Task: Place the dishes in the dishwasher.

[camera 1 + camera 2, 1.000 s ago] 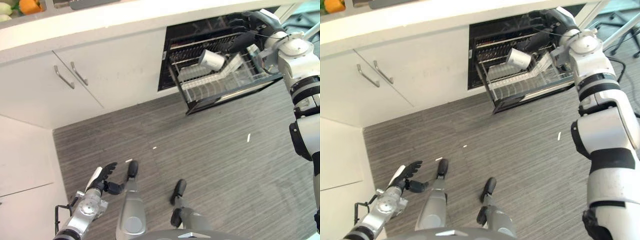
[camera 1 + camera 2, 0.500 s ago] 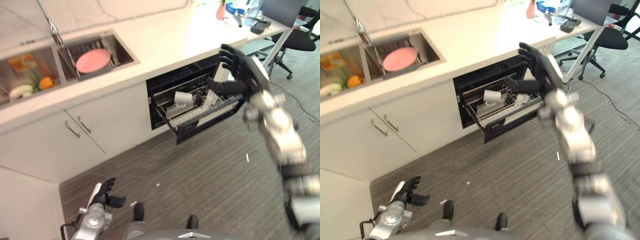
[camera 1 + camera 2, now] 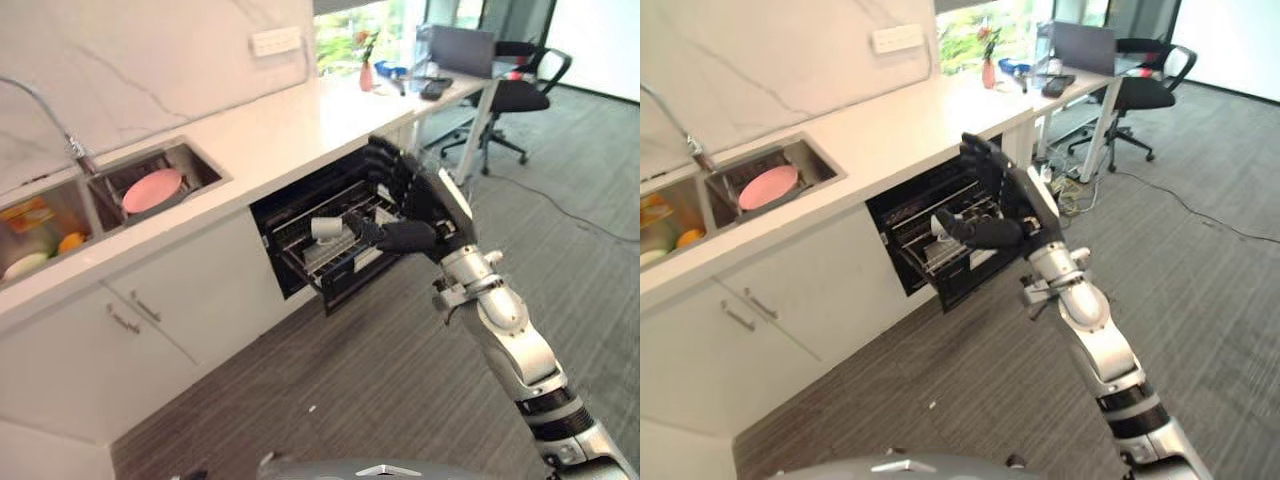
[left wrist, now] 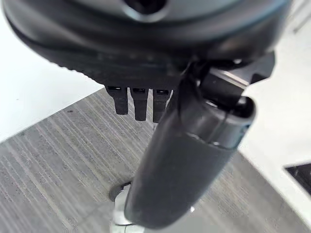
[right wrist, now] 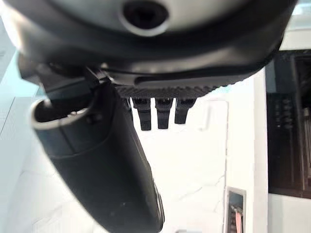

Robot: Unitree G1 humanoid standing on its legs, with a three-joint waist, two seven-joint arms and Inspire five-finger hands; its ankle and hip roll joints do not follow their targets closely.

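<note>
From the left eye view I see my right hand [image 3: 425, 205] raised in front of the open dishwasher [image 3: 300, 225], fingers spread straight and the thumb stretched toward the pulled-out rack [image 3: 335, 255]; it holds nothing. The hand covers the right part of the rack, so I cannot make out what lies behind it. A white cup [image 3: 327, 229] lies tilted in the rack, just beside the thumb tip; I cannot tell whether they touch. A pink plate [image 3: 152, 190] sits in the sink [image 3: 195, 160], well apart from the hand, to its left across the white counter [image 3: 300, 115]. The next basin holds some yellow and pale items, too small for me to name. A faucet [image 3: 55, 125] curves up behind the sink.

In the right eye view the same hand [image 3: 1010, 205] hangs open over the rack, and the cup is mostly hidden behind the thumb. Beyond the counter's far end I see a desk with a laptop [image 3: 1080, 45] and an office chair [image 3: 1145, 90]. White cabinet doors [image 3: 770, 300] stand under the sink.

The left wrist view shows my left hand [image 4: 141, 104] with straight fingertips and the thumb extended, empty, over grey striped floor [image 4: 53, 165].

The right wrist view shows my right hand's fingertips [image 5: 164, 114] straight and the thumb out, nothing between them, with the dark dishwasher opening at the edge.
</note>
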